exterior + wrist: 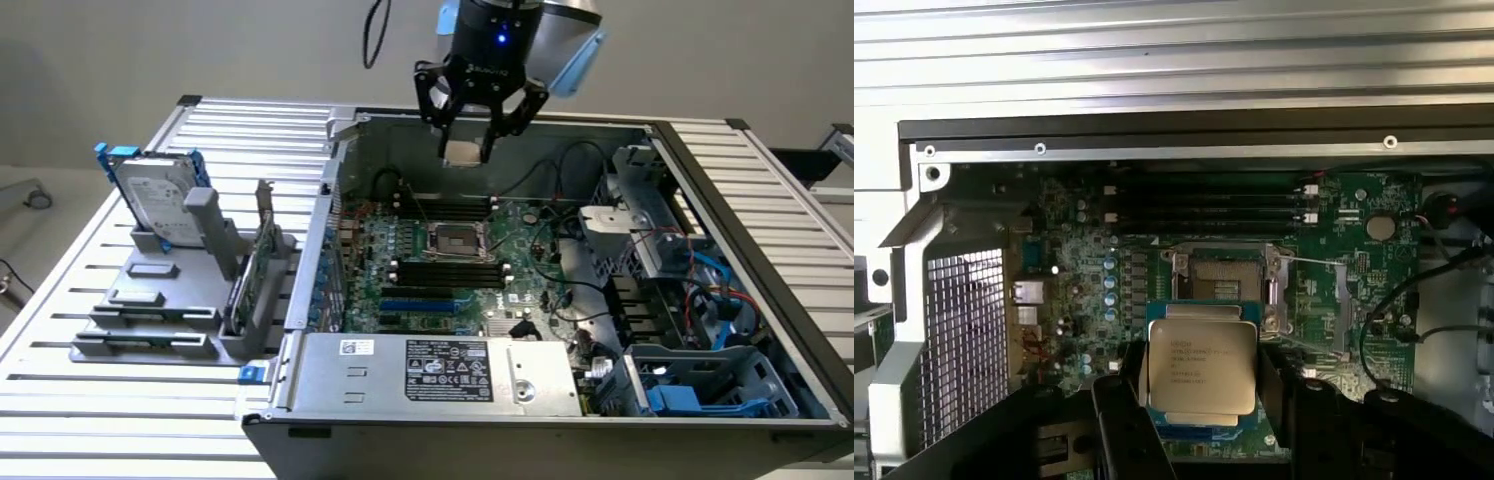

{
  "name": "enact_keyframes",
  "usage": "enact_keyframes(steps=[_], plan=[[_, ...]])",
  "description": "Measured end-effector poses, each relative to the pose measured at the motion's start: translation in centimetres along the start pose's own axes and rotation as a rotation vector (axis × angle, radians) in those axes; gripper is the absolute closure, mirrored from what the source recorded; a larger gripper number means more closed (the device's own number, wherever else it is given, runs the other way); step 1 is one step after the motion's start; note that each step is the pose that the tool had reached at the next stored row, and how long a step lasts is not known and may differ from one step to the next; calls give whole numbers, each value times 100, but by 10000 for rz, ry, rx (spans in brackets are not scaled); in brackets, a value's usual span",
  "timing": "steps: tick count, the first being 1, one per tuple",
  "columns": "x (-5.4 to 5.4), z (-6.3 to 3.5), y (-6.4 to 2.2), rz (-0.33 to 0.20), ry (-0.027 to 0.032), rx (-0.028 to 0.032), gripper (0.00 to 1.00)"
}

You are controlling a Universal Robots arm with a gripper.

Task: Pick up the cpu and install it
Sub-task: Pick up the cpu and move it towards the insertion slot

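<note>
While it lies under all the rest, table: a big silver metal top made of long slats.
Computer case: a large dark grey metal box lying on its side on the table. Its side is off, so you can see in. In the wrist view its silver rim runs across above the board.
Robot arm: a thick black arm with a small blue light. It hangs over the back part of the case.
Green board: a flat green board full of tiny parts, lying on the floor of the case. It shows in the wrist view too.
Grey rack: a grey plastic stand on the table, at the exterior view's left, beside the case.
Label box: a silver metal box with a black and white sticker, at the near edge of the case.
Hard drive: a silver block with blue brackets, standing up in the rack.
Claw: two black fingers with the cpu pinched between them.
Socket: a dark square frame with a metal rim in the middle of the board. It is seen just past the chip in the wrist view.
Cpu: a small flat square chip with a shiny silver-grey metal top. It is up in the air in the claw, over the open case and apart from the socket. Small print on its top faces the wrist camera.
</note>
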State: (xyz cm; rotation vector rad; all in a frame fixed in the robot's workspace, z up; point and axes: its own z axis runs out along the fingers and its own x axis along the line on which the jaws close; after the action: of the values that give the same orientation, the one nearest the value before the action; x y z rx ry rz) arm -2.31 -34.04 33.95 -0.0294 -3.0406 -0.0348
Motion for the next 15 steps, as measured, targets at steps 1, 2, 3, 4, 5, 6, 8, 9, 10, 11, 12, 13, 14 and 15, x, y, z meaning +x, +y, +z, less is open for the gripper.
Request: enact_keyframes(steps=[1,2,3,4,5,6,8,9,10,11,12,13,14,15], plan=[[-4,19,2,0,0,-1,46],[-7,36,3,-1,1,0,46],[-9,54,4,-3,0,0,46],[-10,71,4,-4,-1,-1,46],[-12,91,6,-7,-4,-8,46],[-14,109,8,-11,-7,-20,46],[-17,140,16,-26,-14,-52,46],[-18,154,23,-42,-21,-64,46],[-19,168,28,-59,-33,-75,46],[-20,181,36,-81,-50,-81,46],[-21,191,43,-105,-69,-84,46],[-22,202,46,-122,-98,-85,46],[-23,212,50,-135,-130,-86,46],[-24,222,52,-150,-164,-85,46]])
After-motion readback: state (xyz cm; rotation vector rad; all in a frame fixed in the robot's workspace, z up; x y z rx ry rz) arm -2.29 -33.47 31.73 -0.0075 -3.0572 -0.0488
